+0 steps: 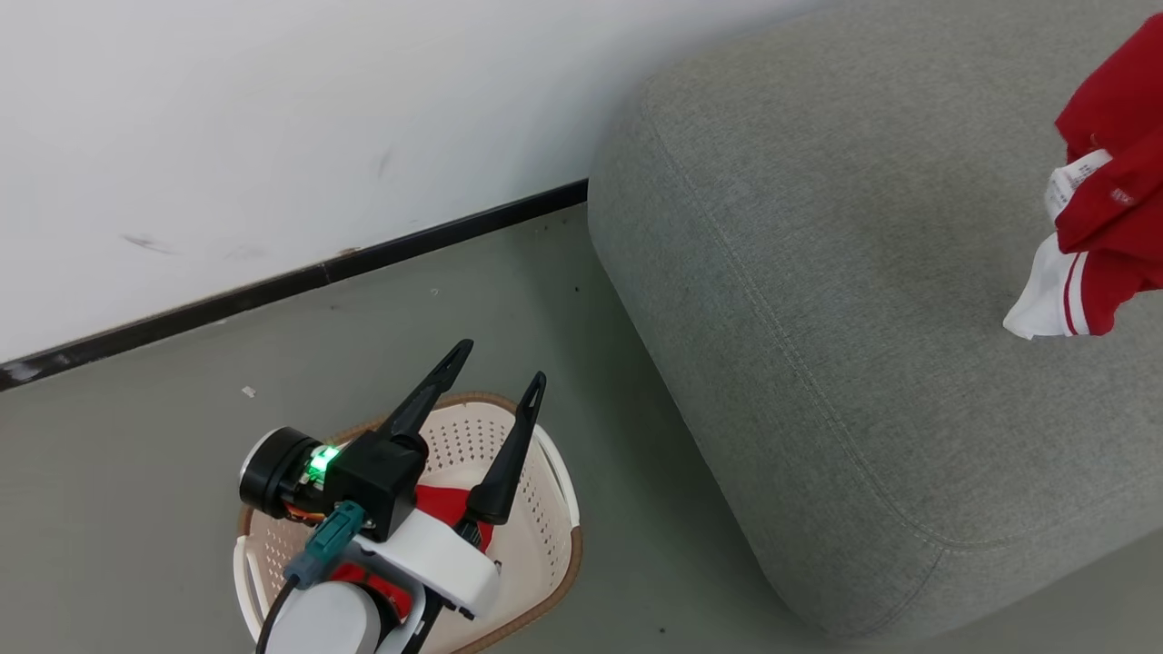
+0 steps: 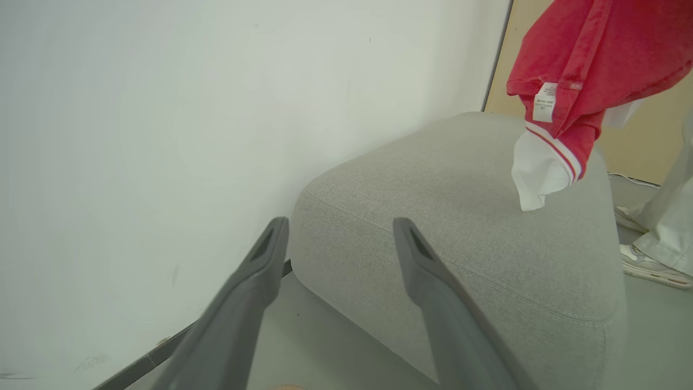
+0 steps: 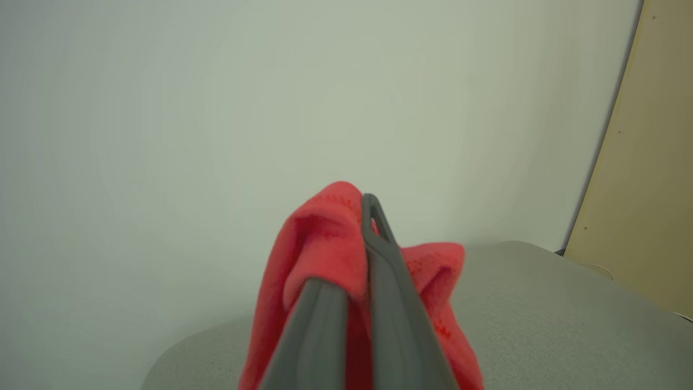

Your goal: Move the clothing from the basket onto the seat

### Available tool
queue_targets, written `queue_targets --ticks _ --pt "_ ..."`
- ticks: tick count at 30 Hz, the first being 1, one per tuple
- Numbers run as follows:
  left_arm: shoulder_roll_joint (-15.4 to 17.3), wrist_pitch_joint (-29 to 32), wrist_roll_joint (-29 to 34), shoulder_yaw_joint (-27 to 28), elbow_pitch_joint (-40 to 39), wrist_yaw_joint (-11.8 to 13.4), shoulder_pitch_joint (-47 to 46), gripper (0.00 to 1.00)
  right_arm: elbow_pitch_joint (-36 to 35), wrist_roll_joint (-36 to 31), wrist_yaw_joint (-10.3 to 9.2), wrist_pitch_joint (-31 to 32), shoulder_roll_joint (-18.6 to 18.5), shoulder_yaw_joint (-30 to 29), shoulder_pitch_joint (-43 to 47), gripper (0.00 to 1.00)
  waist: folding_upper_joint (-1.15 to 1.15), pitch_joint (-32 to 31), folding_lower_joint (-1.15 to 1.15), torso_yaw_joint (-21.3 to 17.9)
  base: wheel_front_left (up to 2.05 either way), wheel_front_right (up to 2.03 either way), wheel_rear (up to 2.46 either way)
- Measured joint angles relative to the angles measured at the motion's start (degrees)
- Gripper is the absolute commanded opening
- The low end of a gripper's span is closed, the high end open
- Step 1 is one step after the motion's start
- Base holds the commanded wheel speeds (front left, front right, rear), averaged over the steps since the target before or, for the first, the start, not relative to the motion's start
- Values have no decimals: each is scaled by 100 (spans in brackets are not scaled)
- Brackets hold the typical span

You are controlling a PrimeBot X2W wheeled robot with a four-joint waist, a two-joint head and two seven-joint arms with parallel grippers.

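Head view: finds the left gripper (image 1: 502,360) at 7 o'clock, spread wide and empty above the basket (image 1: 554,509), a red garment (image 1: 445,504) inside. Catches the hanging garment (image 1: 1113,209) at 3 o'clock over the seat (image 1: 818,272). Left wrist view: puts the hanging garment at 1 o'clock. Right wrist view: shows the right gripper (image 3: 354,238) clamped on the hanging garment.
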Motion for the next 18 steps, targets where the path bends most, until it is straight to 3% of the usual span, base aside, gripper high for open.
queue_targets --ticks 8,18 --pt "41 193 51 -144 -238 -56 -178 100 564 -226 1 -268 -82 -365 -514 0 0 347 0 204 0 0 0" --pt "107 399 160 -259 -432 -149 -408 100 1499 -430 1 -692 499 -381 -264 0 0 777 0 408 0 0 0"
